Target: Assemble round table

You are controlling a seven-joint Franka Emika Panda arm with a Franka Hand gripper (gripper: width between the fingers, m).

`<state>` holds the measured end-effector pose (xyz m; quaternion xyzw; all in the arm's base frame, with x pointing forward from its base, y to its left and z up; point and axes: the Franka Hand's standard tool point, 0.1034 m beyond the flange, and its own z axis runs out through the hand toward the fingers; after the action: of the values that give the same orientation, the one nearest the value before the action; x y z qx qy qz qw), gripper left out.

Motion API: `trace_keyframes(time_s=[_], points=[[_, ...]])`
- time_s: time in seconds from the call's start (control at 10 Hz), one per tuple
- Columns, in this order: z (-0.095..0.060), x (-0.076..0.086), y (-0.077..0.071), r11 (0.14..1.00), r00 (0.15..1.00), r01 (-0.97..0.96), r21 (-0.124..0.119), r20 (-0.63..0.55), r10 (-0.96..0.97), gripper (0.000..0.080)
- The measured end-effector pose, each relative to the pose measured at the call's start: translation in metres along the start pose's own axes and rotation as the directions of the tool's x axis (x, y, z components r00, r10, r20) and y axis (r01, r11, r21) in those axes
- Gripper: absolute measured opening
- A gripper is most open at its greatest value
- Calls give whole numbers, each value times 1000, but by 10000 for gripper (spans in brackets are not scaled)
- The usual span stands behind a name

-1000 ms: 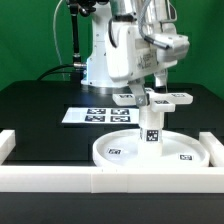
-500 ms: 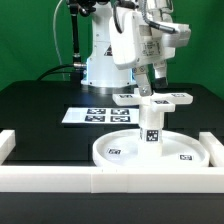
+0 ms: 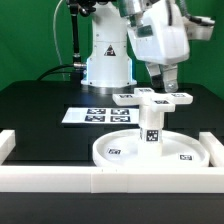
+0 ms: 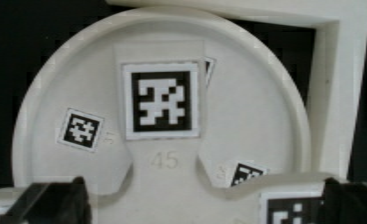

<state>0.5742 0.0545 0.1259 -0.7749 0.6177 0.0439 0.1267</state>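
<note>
The large round disc (image 3: 118, 150) lies flat on the black table. The short leg (image 3: 152, 128) stands upright on it, and the cross-shaped foot (image 3: 152, 98) sits on top of the leg. My gripper (image 3: 169, 82) hangs just above the foot, toward the exterior view's right, apart from it. In the wrist view the disc (image 4: 91, 80) fills the picture, with a tagged foot arm (image 4: 162, 98) over it. My gripper (image 4: 183, 205) is open; its dark fingertips (image 4: 55, 200) stand wide apart with nothing held between them.
The long white border rail (image 3: 110, 180) runs along the front and turns up at both sides. The marker board (image 3: 95, 115) lies behind the disc. The arm's white base (image 3: 105, 65) stands at the back on the black table (image 3: 40, 110).
The wrist has swung toward the exterior view's right and risen a little, still above the foot. The disc, leg and foot have not moved.
</note>
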Motion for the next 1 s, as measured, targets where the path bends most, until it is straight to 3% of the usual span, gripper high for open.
trace_keyframes(time_s=[0.3,0.4,0.6,0.8,0.9,1.0], points=[[0,0,0,980,980,197,-1,0,-197,648],[0,1,1,954,954,300,-13,-2,-300,648],[0,-1,3,824,827,560,-85,-12,-563,648],[-4,-5,2,660,670,738,-140,33,-742,648],[-4,-8,0,618,629,772,-151,35,-777,648],[-4,-7,1,560,571,815,-147,45,-820,648]])
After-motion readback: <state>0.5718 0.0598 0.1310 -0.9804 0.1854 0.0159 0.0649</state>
